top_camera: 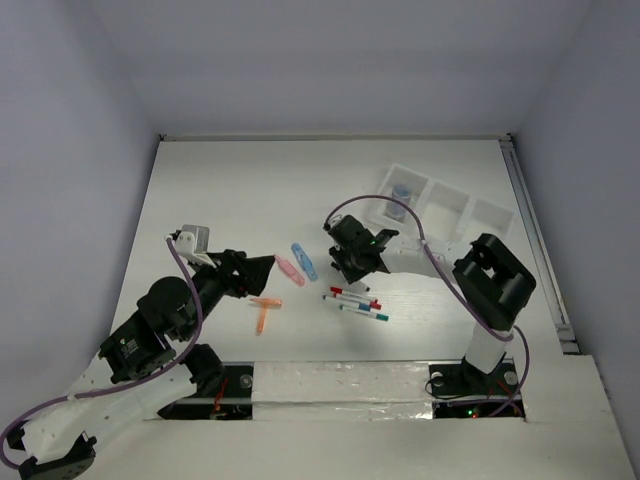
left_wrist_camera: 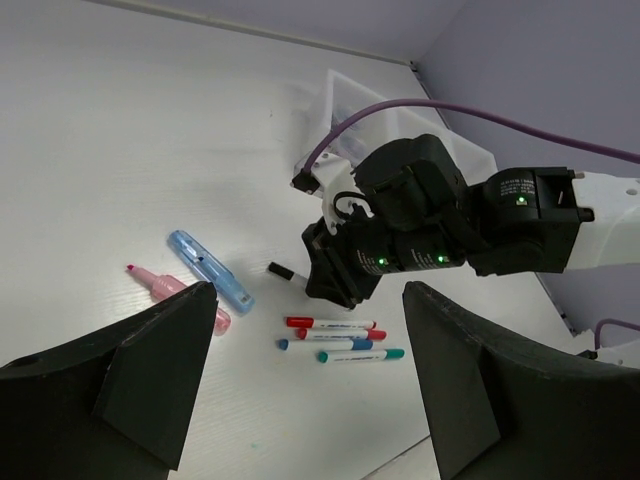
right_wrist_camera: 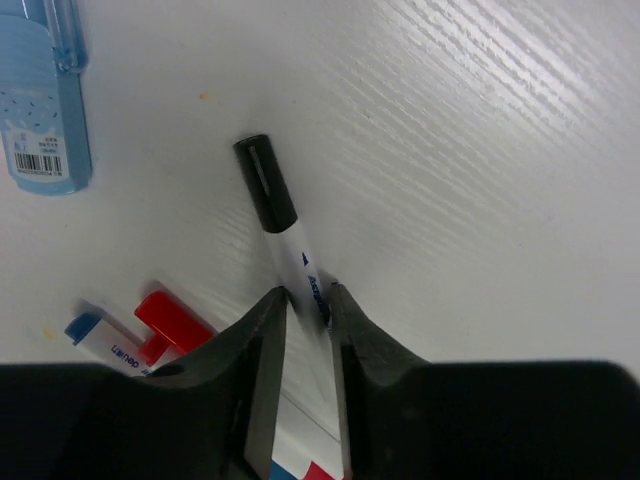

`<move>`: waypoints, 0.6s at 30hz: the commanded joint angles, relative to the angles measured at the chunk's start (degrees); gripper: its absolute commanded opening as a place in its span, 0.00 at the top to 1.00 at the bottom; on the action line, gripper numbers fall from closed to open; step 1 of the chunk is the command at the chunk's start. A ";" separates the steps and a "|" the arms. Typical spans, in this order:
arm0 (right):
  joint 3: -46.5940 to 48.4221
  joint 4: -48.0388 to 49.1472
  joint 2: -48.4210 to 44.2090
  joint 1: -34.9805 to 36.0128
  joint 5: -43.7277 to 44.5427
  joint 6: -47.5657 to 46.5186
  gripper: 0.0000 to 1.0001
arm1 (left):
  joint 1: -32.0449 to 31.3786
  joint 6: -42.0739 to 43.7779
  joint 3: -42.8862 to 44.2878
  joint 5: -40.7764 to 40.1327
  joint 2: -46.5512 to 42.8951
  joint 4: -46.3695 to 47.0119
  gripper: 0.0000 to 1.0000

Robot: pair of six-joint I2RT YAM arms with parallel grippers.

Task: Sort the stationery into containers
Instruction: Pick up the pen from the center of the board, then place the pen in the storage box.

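Black-capped pen (right_wrist_camera: 283,225): your right fingers (right_wrist_camera: 262,350) are closing on its white barrel, one finger on each side. The black cap sticks out past the fingertips, pointing away from the wrist. The pen sits low against the desk (right_wrist_camera: 480,120); can't tell whether it rests on it or is just off it.

Left of those fingers in the right wrist view, the red-capped pen (right_wrist_camera: 170,318) and blue-capped pen (right_wrist_camera: 82,328) lie side by side, close to the left finger. Further out, up-left past the cap, is the blue chunky piece (right_wrist_camera: 45,110), apart from the black-capped pen.

In the top view, the teal-capped pen (top_camera: 368,313) lies in a row with the red and blue ones, just on the near side of your right fingers. The pink piece (top_camera: 290,271) sits beside the blue piece, between your two sets of fingers. The orange piece (top_camera: 265,313) lies just on the near side of the left fingertips.

Your left fingers (left_wrist_camera: 165,360) are spread wide apart above the desk, pointing toward the pink and blue pieces and the pen row.

The tray (top_camera: 450,186) lies beyond your right fingers and to their right, well apart from the left ones. One bluish-grey disc (top_camera: 401,193) sits in the compartment nearest the right fingers. The other two compartments look empty.
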 commanded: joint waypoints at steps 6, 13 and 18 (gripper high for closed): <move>0.28 2.16 1.90 0.37 5.84 0.11 1.00 | 0.07 -0.13 -0.65 0.08 -0.52 1.55 0.26; 0.37 6.28 -7.85 0.37 12.87 1.69 1.00 | 0.07 -0.57 -1.70 2.71 0.45 3.57 0.26; -2.09 9.36 -16.37 -2.78 18.94 6.07 1.00 | 0.07 -1.45 -3.19 6.31 2.21 7.35 0.27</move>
